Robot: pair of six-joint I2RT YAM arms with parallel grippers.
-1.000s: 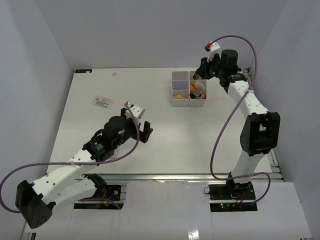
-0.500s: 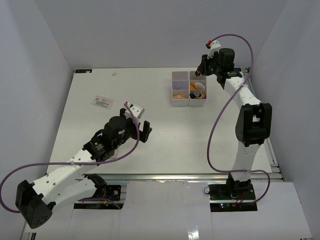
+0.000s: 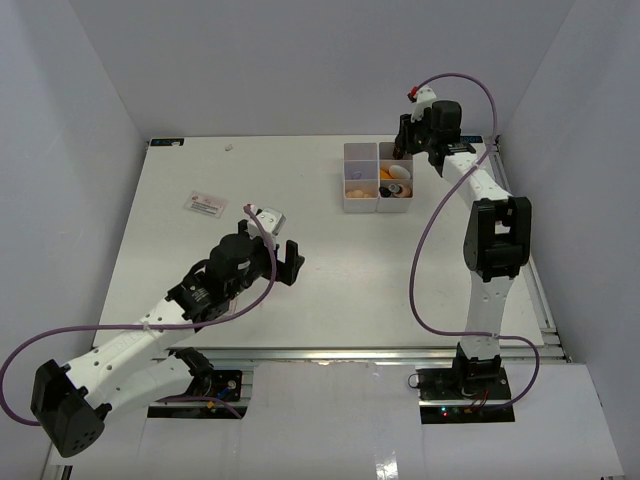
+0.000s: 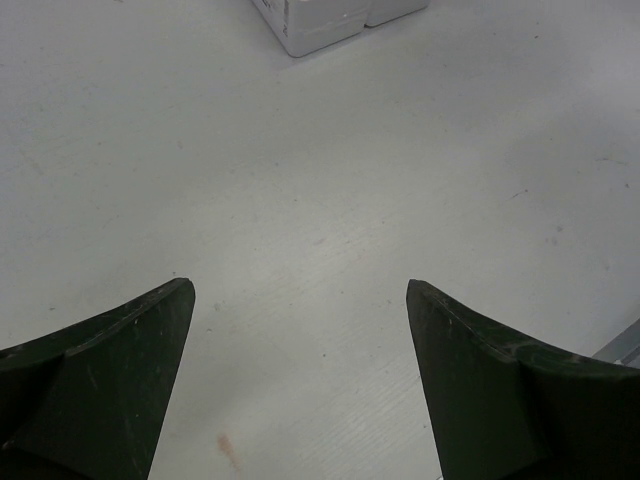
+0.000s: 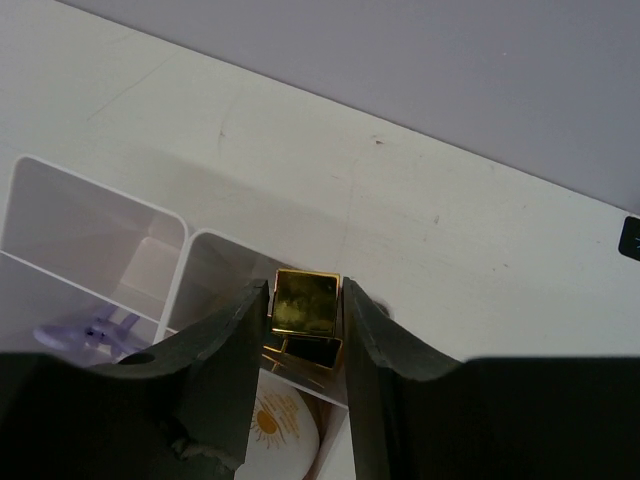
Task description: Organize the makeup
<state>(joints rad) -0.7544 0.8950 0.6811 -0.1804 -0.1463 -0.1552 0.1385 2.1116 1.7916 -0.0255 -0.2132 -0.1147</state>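
My right gripper (image 5: 306, 300) is opening around the black-and-gold lipstick tube (image 5: 306, 305) over the far right compartment of the white box (image 3: 362, 203); in the top view the gripper (image 3: 405, 140) hangs at the box's far right corner. Below the tube lies a small white bottle with an orange sun mark (image 5: 278, 432). A purple loop (image 5: 95, 332) lies in the compartment to the left. Tan sponges (image 3: 358, 184) show in the box's left part. My left gripper (image 4: 300, 300) is open and empty over bare table, also in the top view (image 3: 292, 262).
A small white card with red print (image 3: 205, 203) lies on the table at the far left. The box's near corner shows in the left wrist view (image 4: 320, 25). Grey walls close in the table.
My right arm has swung left and folded in, bringing the gripper with the lipstick tube over the box's far right corner. My left arm has barely moved.
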